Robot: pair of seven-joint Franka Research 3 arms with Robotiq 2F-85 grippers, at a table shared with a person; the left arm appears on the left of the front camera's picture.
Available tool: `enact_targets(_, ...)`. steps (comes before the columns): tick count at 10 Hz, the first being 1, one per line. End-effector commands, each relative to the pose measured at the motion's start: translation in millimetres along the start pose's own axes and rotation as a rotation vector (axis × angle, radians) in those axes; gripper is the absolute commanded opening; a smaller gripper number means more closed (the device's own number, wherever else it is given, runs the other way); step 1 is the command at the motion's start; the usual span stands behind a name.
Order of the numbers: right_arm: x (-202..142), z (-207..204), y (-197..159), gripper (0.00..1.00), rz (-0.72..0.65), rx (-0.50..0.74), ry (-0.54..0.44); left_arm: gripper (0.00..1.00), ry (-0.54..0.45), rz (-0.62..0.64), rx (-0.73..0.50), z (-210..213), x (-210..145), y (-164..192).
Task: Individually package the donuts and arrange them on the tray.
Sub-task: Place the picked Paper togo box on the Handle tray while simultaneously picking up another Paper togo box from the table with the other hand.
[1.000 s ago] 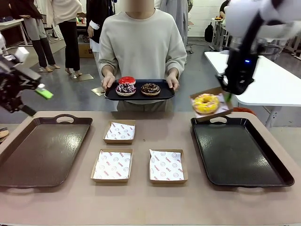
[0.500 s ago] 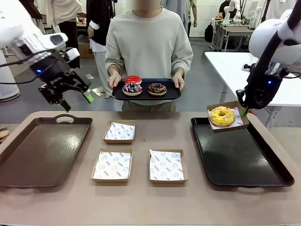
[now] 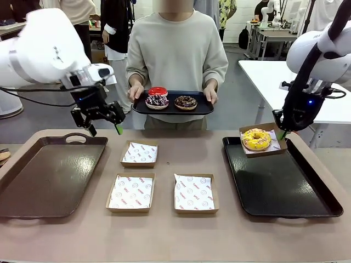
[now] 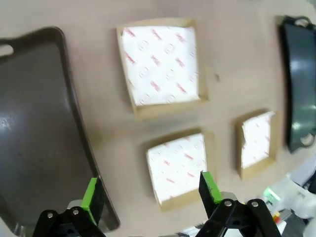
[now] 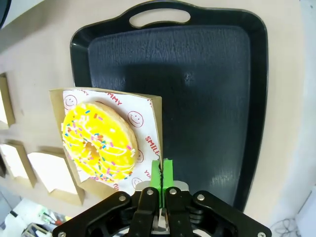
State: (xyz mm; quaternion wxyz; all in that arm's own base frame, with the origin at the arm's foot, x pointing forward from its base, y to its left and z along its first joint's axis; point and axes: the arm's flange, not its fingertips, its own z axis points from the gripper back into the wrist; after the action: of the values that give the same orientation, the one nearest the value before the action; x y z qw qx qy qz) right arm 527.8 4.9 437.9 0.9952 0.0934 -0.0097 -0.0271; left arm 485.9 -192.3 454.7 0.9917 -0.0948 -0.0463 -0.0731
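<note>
Front view: four donuts (image 3: pixel 249 140), three trays (image 3: pixel 274 183)

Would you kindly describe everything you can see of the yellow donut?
The yellow donut is a ring with glossy yellow glaze and coloured sprinkles. It lies on white printed paper inside a shallow cardboard box. The right hand, shut, pinches the box's edge, holding it over the black tray at its far corner.

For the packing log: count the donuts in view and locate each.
4. The yellow donut lies in a box held by the right end effector over the black tray. The red donut, sprinkled donut and chocolate donut lie on the person's tray. None seems hidden.
</note>
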Motion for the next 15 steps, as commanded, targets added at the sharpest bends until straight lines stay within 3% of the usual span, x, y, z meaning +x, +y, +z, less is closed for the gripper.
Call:
enact_targets(1,-2,4,0,0.01,0.002,-0.005,-0.005,1.00,-0.022,0.015,0.102,-26,25,-12)
enact_targets(4,-2,4,0,0.01,0.002,-0.005,-0.005,1.00,-0.055,-0.034,0.116,-72,41,-18)
enact_targets(7,-2,4,0,0.01,0.002,-0.005,-0.005,1.00,-0.116,-0.073,0.139,-92,53,-19)
enact_targets(10,-2,4,0,0.01,0.002,-0.005,-0.005,1.00,-0.107,-0.072,0.085,-91,50,-13)
enact_targets(15,-2,4,0,0.01,0.002,-0.005,-0.005,1.00,-0.102,-0.090,0.106,-94,52,-11)
